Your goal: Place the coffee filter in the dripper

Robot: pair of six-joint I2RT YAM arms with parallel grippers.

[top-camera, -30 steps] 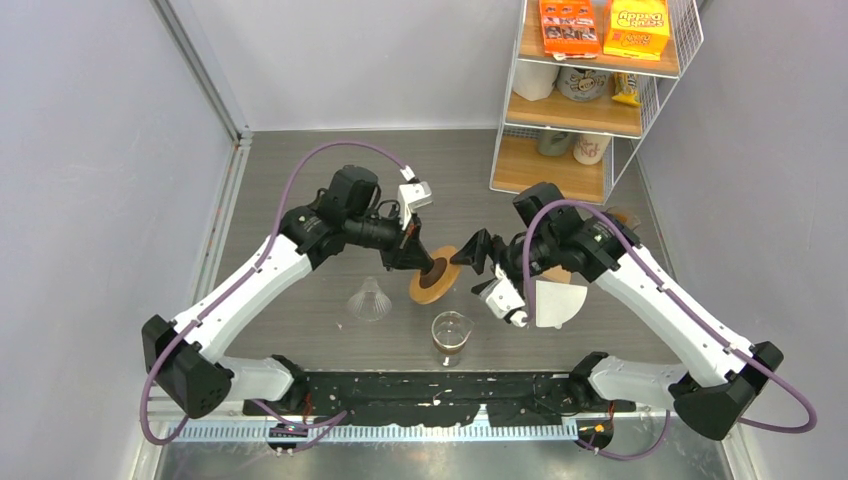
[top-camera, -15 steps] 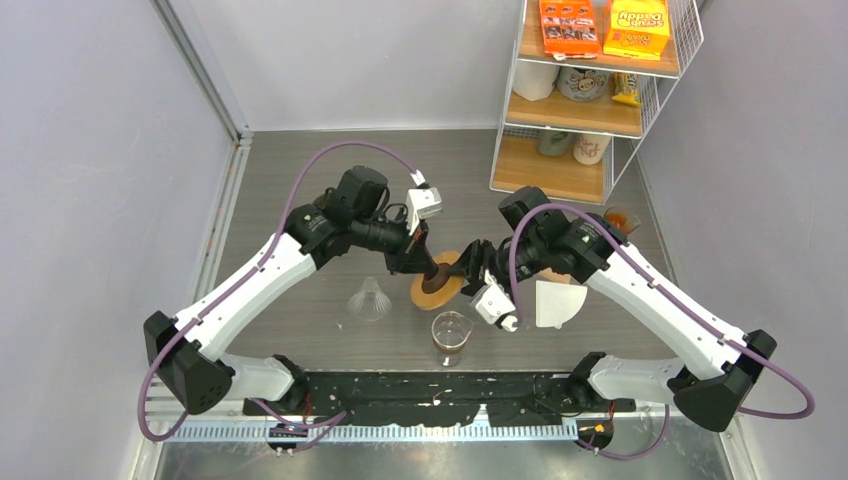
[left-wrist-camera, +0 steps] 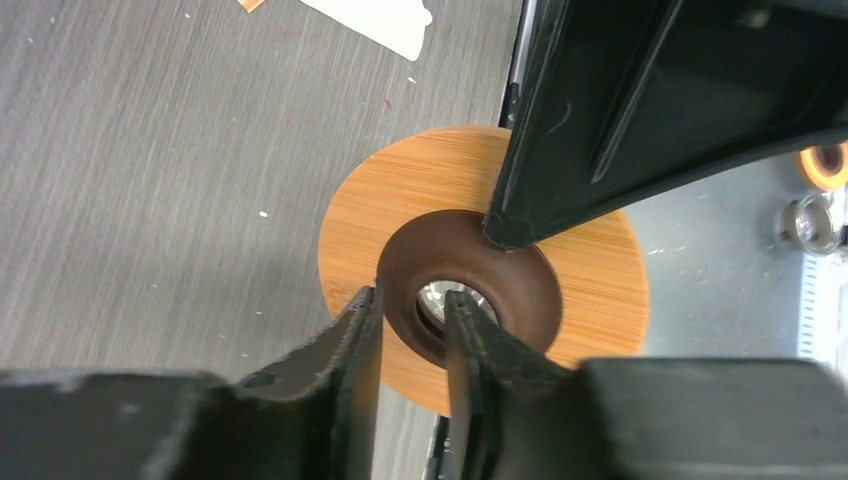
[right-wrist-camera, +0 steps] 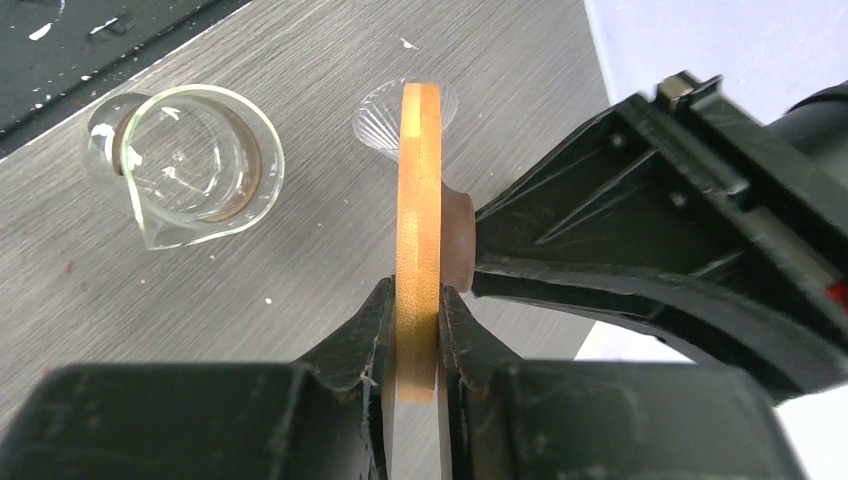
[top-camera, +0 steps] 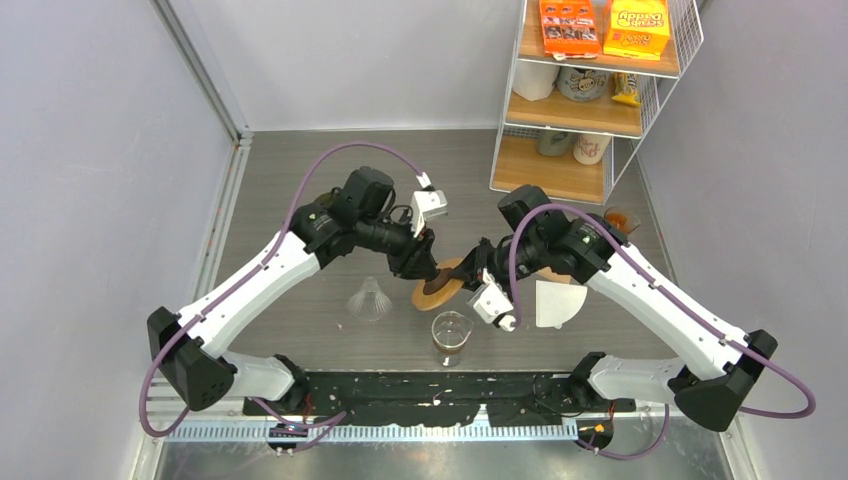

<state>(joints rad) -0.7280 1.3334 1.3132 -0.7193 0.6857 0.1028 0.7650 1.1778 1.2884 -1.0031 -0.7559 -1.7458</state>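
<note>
1. Two white robot arms meet over the middle of a grey wood-grain counter [top-camera: 300, 170], the right gripping and the left letting go of one round bamboo-coloured wooden disc [top-camera: 433, 295] with a dark brown collar [left-wrist-camera: 530, 290] around its centre hole.
2. The left gripper [left-wrist-camera: 412, 305] is opening around the wall of the dark brown collar, with one finger inside the hole and one outside.
3. The right gripper [right-wrist-camera: 413, 300] is pinched tight on the disc's outer edge, which its wrist camera sees edge-on.
4. The disc is tilted and lifted off the counter.
5. The white paper coffee filter [top-camera: 556, 303] lies flat on the counter under the right arm, well apart from the clear ribbed cone-shaped dripper [top-camera: 370, 299].
6. The dripper sits on the counter beneath the left arm, just left of the disc.
7. A small clear glass beaker [top-camera: 451, 333] stands near the front edge, between dripper and filter.
</note>
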